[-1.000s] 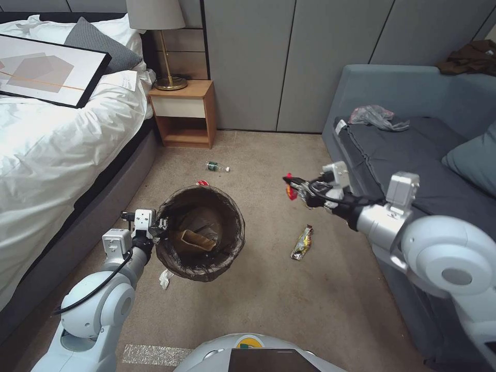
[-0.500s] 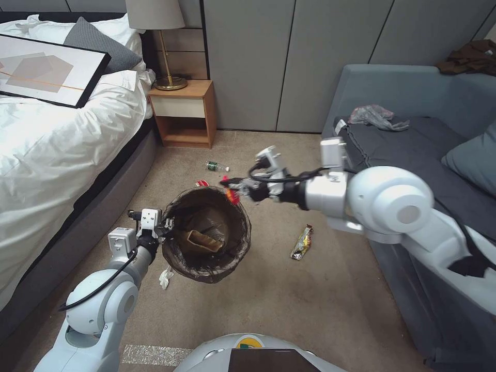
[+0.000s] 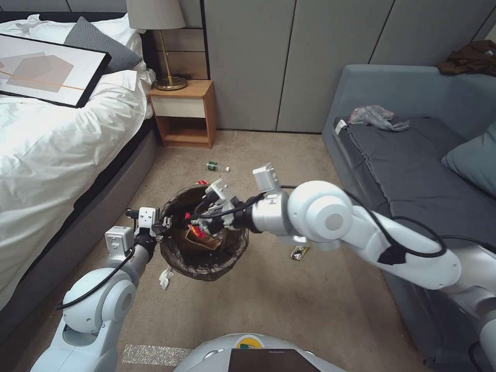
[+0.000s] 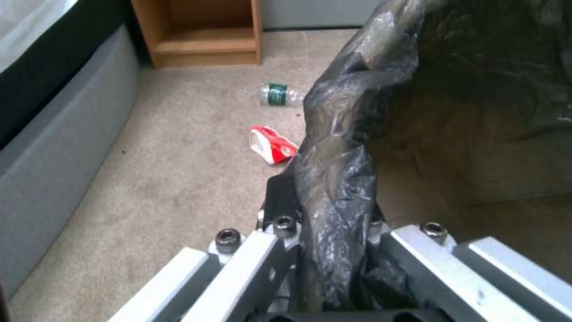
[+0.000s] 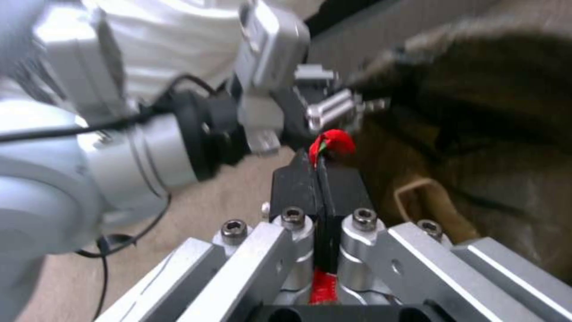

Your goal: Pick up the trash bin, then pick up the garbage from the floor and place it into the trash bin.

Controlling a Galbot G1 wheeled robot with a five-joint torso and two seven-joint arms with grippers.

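Observation:
My left gripper (image 3: 164, 226) holds the trash bin (image 3: 199, 266) off the floor, shut on its brown bag-lined rim (image 4: 334, 179). A tan paper bag (image 3: 206, 241) lies inside the bin. My right gripper (image 3: 194, 226) reaches over the bin's mouth, shut on a red wrapper (image 5: 331, 142) that sticks out past its fingertips. Garbage on the carpet: a green-labelled bottle (image 3: 217, 166), a crushed red-and-white bowl (image 4: 272, 144), a white tissue wad (image 3: 165, 278) and a yellow-silver wrapper (image 3: 298, 252) partly hidden by my right arm.
A bed (image 3: 57, 134) runs along the left and a grey sofa (image 3: 413, 170) along the right. A wooden nightstand (image 3: 185, 111) with a lamp stands at the back wall. Open carpet lies in front of me.
My right arm swung left from beside the sofa, carrying the red wrapper over the bin's mouth. The left arm has kept the bin held, shifting it only slightly.

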